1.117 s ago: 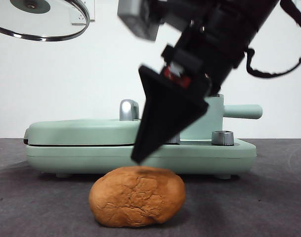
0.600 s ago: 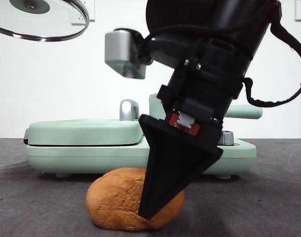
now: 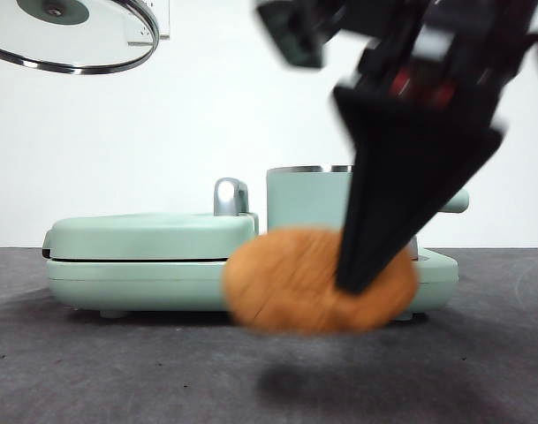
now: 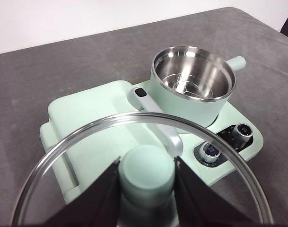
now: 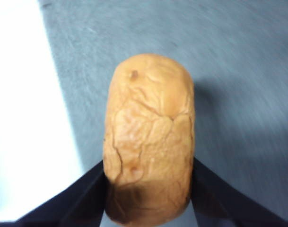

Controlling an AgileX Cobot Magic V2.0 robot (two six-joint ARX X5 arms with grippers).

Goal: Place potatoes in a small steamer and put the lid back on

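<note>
Right gripper (image 3: 375, 265): clenched on orange-brown cracked oval potato (image 3: 317, 281), clear of dark grey table (image 3: 74, 371).
Left gripper (image 4: 146, 189): grasps mint knob of clear glass lid (image 4: 87, 156), high.
Surroundings: mint-green steel-rimmed steamer pot (image 4: 193, 87) open, on mint-green cooker base (image 3: 162, 265) behind potato.
Obscured: potato blurred.

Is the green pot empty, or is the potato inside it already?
Empty. The small steamer shows only bare steel inside, and the potato hangs off the table in the right gripper.
</note>
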